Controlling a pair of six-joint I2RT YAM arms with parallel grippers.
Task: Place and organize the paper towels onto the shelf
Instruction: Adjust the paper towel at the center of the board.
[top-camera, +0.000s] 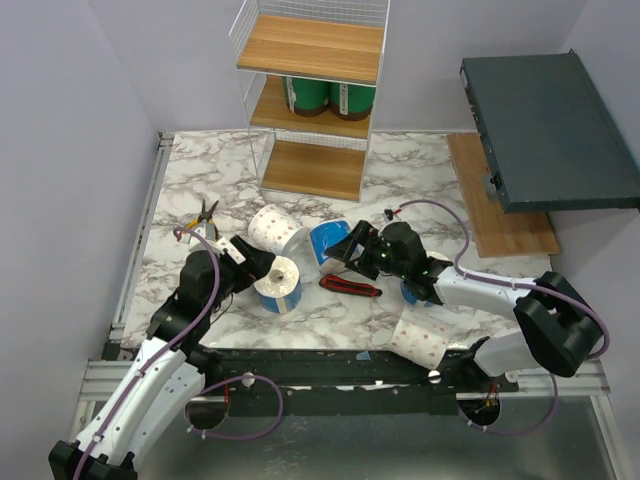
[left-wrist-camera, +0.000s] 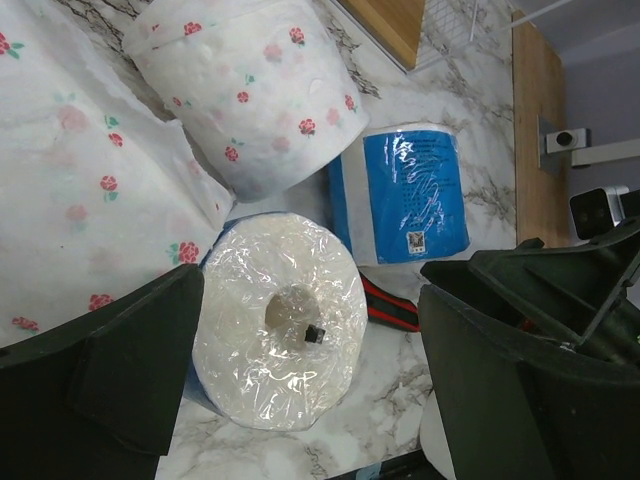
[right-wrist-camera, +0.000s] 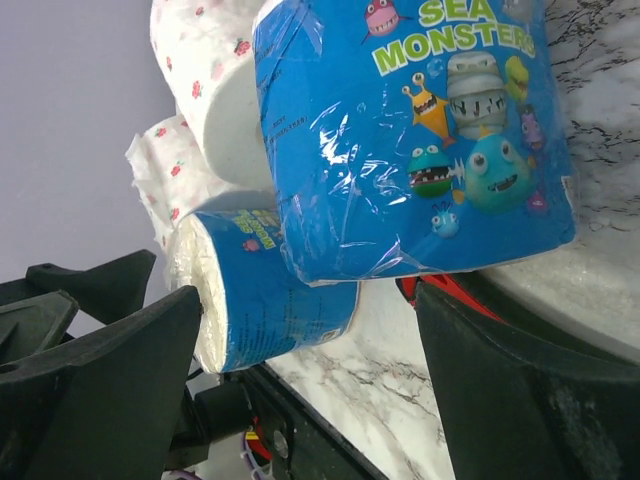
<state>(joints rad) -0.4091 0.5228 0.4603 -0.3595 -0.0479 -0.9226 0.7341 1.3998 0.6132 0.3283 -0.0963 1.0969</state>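
Observation:
The white wire shelf (top-camera: 312, 48) stands at the back, with two green-wrapped paper towels (top-camera: 328, 97) on its middle tier. My left gripper (top-camera: 260, 270) (left-wrist-camera: 320, 395) is open above and short of an upright blue-wrapped roll (top-camera: 278, 286) (left-wrist-camera: 280, 335), which sits nearer the left finger. A white dotted roll (top-camera: 273, 228) (left-wrist-camera: 250, 90) lies just beyond it. My right gripper (top-camera: 342, 256) (right-wrist-camera: 320, 400) is open, and a lying blue roll (top-camera: 328, 242) (right-wrist-camera: 410, 140) is just ahead of its fingers, not gripped. Another dotted roll (top-camera: 420, 338) lies near the front edge.
A red-and-black utility knife (top-camera: 350, 287) (left-wrist-camera: 392, 306) lies between the two grippers. Yellow-handled pliers (top-camera: 205, 216) sit at the left. A dark slab (top-camera: 545, 125) overhangs a wooden board (top-camera: 505, 215) at the right. A blue roll (top-camera: 412, 292) shows under the right arm.

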